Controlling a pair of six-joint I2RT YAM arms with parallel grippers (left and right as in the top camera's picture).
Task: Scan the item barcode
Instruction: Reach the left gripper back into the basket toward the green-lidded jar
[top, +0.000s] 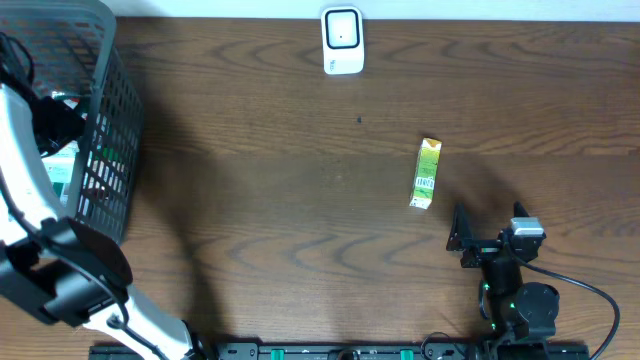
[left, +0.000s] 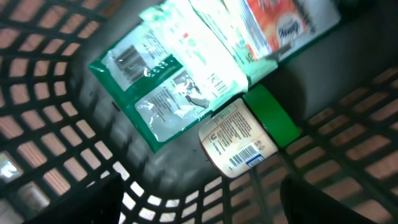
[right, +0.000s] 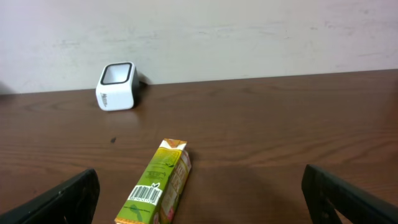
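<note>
The green-and-yellow packet is lying right of the table's centre, long axis running near edge to far edge, its barcode end pointing at the nearer right gripper, fingers spread and empty, while the left gripper, likewise spread, is hovering inside the basket.

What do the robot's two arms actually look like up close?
The left arm has white tube-like links joined by bulky black joints. The right arm is mostly black, with a small grey block on its wrist, a green light and a thin black cable looping off. The left end effector and right end effector each have two black fingers.
</note>
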